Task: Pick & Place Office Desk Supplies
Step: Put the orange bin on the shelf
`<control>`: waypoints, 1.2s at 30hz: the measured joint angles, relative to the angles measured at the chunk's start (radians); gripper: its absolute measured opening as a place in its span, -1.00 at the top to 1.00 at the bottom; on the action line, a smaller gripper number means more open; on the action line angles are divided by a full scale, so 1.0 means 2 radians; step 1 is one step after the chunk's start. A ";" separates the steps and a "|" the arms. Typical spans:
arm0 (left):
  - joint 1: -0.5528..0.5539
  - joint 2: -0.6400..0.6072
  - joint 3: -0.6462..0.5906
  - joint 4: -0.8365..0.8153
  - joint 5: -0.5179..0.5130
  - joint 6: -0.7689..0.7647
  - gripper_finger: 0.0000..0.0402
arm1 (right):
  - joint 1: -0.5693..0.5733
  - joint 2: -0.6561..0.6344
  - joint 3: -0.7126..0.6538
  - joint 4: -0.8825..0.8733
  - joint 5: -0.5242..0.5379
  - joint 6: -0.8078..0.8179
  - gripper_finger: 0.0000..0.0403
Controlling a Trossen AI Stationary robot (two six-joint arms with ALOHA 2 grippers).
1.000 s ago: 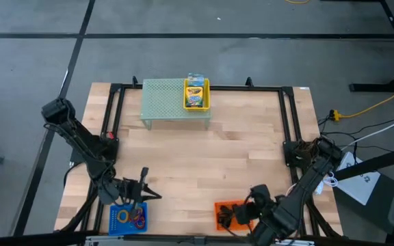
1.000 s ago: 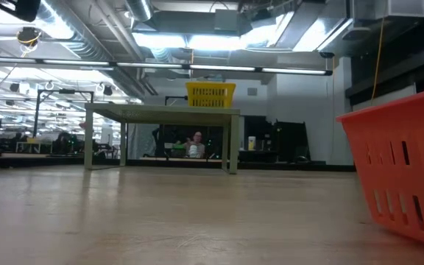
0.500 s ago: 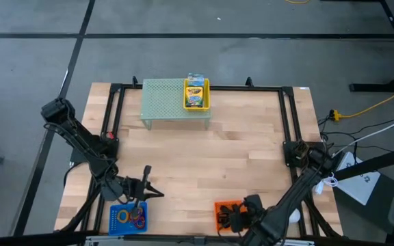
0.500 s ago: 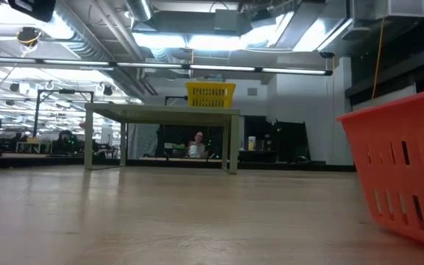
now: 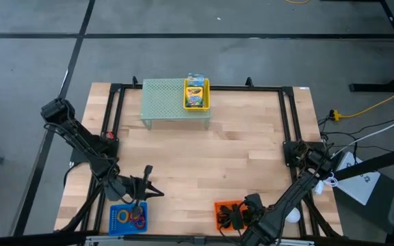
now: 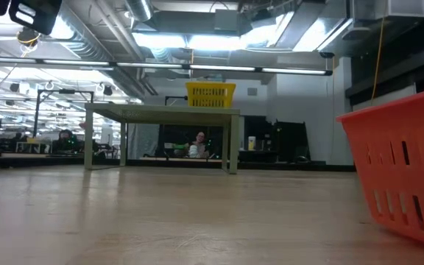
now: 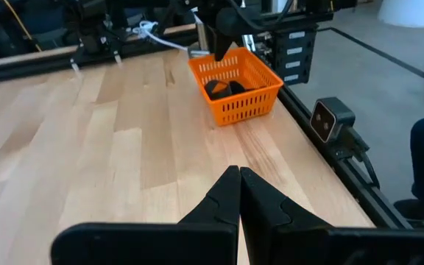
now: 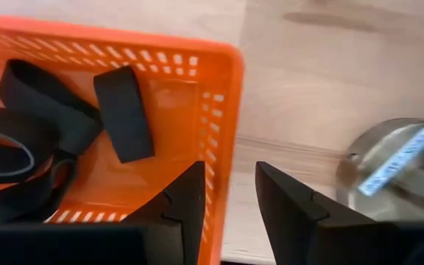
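Note:
An orange basket [image 5: 219, 207] at the near edge holds black bands [image 8: 120, 110]. My right gripper [image 8: 229, 168] hangs open over the basket's side wall [image 8: 225, 96], pointing down. One finger is above the inside and one above the outside, and nothing is between them. My left gripper [image 5: 157, 193] is shut and empty, held above the table just beyond a blue basket [image 5: 115, 225] of coloured rings [image 5: 134, 216]. Crayon boxes [image 5: 195, 93] lie in a yellow basket [image 5: 206, 96] on the pale green mesh riser [image 5: 163, 99] at the far edge.
A black frame [image 5: 289, 116] runs around the wooden tabletop, and bare wood lies between the riser and the near baskets. A silver round object [image 8: 389, 177] sits just past the orange basket. In the low view a person [image 6: 197, 143] shows far behind the riser.
My right gripper has come down toward the orange basket, its fingers at the same gap.

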State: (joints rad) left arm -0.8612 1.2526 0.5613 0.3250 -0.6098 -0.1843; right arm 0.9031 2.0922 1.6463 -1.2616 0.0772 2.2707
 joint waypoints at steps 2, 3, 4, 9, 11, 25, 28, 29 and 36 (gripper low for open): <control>0.000 0.000 0.000 -0.005 0.000 -0.007 0.98 | 0.000 0.000 -0.011 0.022 0.004 0.000 0.40; 0.000 0.000 0.000 -0.005 0.000 -0.007 0.98 | 0.000 0.000 -0.015 0.033 0.008 0.000 0.40; -0.001 0.000 0.000 -0.004 0.000 -0.007 0.98 | -0.001 0.000 -0.019 0.044 0.012 0.000 0.40; -0.001 0.000 0.000 -0.004 0.000 -0.007 0.98 | -0.007 0.000 -0.034 0.075 0.018 -0.013 0.44; -0.001 0.000 0.000 -0.004 -0.001 -0.007 0.98 | -0.009 0.000 -0.035 0.077 0.019 -0.017 0.54; 0.003 0.000 0.000 0.008 -0.006 0.021 0.98 | -0.067 -0.006 -0.035 0.079 0.049 -0.115 0.96; 0.003 0.000 0.000 0.008 -0.004 0.030 0.98 | -0.100 -0.006 -0.035 0.079 0.049 -0.167 0.95; 0.003 0.000 0.000 0.008 -0.004 0.032 0.98 | -0.112 -0.006 -0.035 0.079 0.049 -0.186 0.95; 0.003 0.000 0.000 0.008 -0.011 0.047 0.98 | -0.217 -0.006 -0.035 0.105 0.062 -0.337 0.96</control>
State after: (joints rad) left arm -0.8561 1.2526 0.5613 0.3403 -0.6322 -0.0898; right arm 0.4688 2.0792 1.5761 -1.0517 0.2020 1.5963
